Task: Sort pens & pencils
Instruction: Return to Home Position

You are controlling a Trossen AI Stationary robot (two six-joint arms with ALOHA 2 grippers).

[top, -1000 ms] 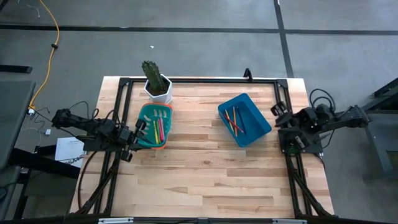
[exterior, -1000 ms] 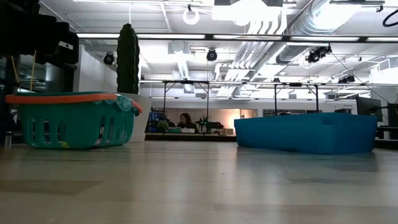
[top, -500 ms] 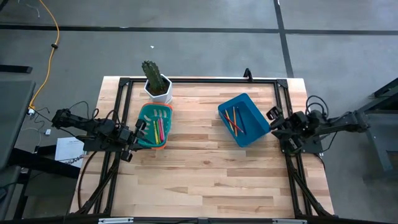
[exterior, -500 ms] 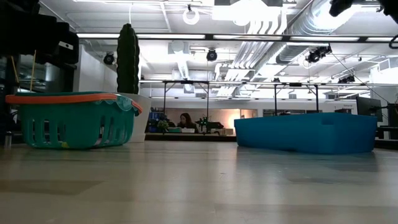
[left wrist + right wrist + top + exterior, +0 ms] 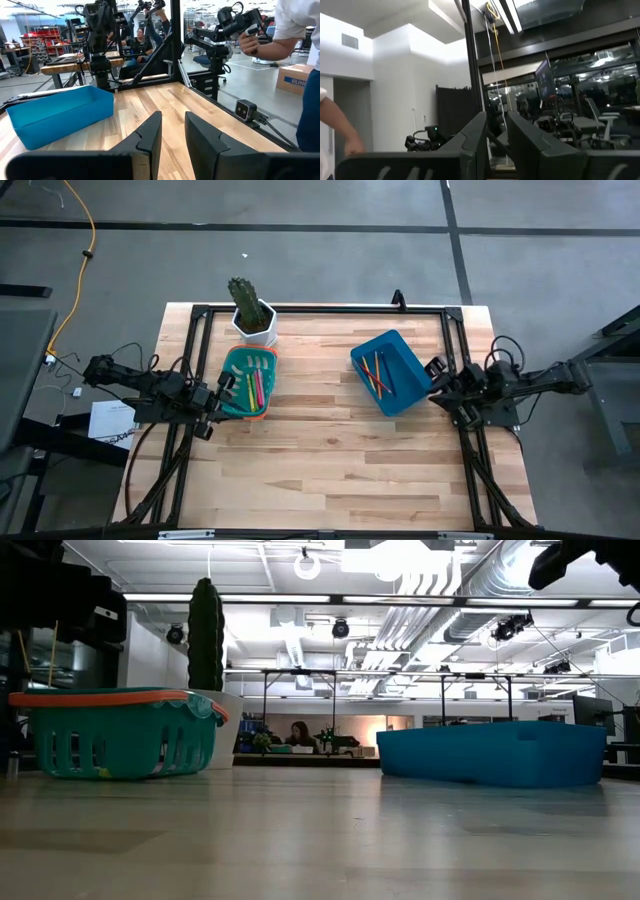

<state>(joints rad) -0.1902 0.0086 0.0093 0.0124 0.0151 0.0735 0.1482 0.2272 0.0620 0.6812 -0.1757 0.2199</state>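
Observation:
The pens (image 5: 257,385), green, yellow and pink, lie in a teal basket (image 5: 233,358) with an orange rim at the table's left. The thin orange and yellow pencils (image 5: 378,376) lie in a blue bin (image 5: 405,350) at the right. My left gripper (image 5: 228,383) waits level just left of the basket, its fingers (image 5: 150,132) a narrow gap apart with nothing between them. My right gripper (image 5: 432,368) hovers beside the bin's right wall, tipped upward, its fingers (image 5: 475,132) also narrowly apart and empty. The low view shows it only at the top right corner (image 5: 548,565).
A potted cactus (image 5: 250,308) stands at the far edge behind the basket. A black frame (image 5: 330,308) runs round the table's far and side edges. Bare wood stretches across the middle and near half. Beyond the table, a person (image 5: 295,30) handles another arm.
My right gripper has sunk and drawn in toward the blue bin's right wall as its arm folded down. In the low view it has come into sight at the top right corner. The pens, pencils and both containers have stayed put.

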